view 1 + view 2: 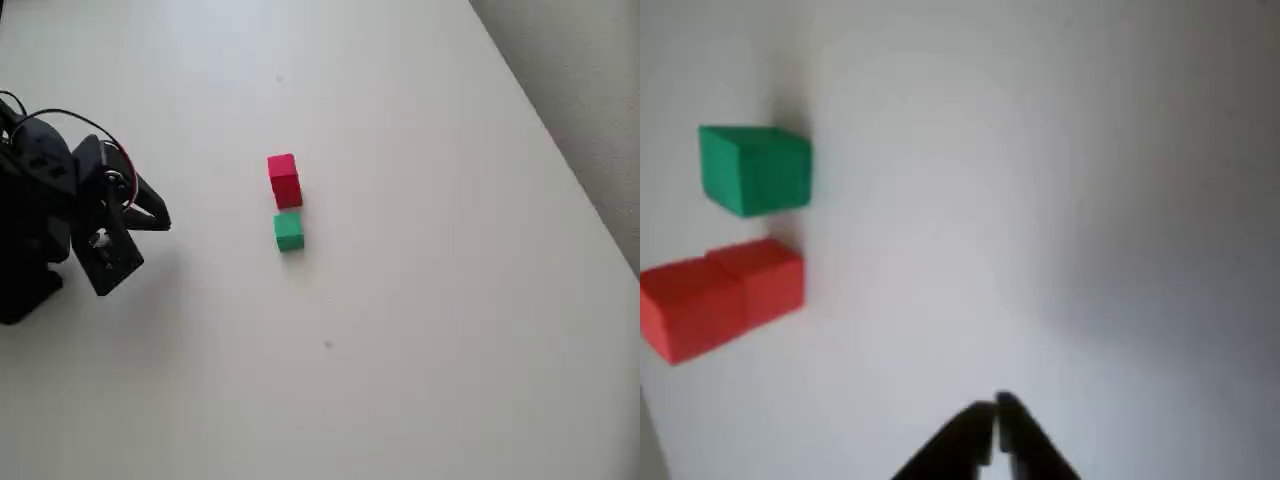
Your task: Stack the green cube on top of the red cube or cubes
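In the overhead view the red cube or cubes [284, 179] stand near the middle of the table [420, 380], with the green cube [288, 231] just below them on the table surface, a narrow gap between the 2. The gripper [160, 214] sits at the left of that view, well apart from both. In the wrist view the green cube [755, 168] lies above the red cube or cubes [720, 297] at the left edge, with the gripper [995, 425] at bottom centre.

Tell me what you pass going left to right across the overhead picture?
Black robot arm with its two-finger gripper, then the small green cube. The taller red block sits right above the green one, so their order is unclear.
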Motion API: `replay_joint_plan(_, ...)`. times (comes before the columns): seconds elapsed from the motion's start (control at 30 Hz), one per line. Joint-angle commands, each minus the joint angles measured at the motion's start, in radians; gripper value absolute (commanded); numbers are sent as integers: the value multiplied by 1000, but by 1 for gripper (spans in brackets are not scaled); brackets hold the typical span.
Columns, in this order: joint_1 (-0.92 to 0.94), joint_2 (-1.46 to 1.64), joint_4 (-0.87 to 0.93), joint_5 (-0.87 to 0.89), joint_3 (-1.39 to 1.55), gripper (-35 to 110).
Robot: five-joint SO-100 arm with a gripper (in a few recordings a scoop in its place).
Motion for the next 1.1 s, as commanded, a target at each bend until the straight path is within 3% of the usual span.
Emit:
replay_joint_plan(0.0,-9,11,-18,-11,-5,-1)
replay_joint_plan(0.23,-43,11,-29,-41,-3,-1)
replay_joint_plan(0.33,-41,11,-132,-299,41,-1)
replay_joint_plan(0.4,-34,11,-170,-376,58,-1)
replay_joint_plan(0.63,31,-46,-242,-213,-55,13)
replay_joint_plan(0.8,74,-584,-279,-95,-402,19)
replay_joint_plan(1.07,100,-1264,-129,14,-991,27)
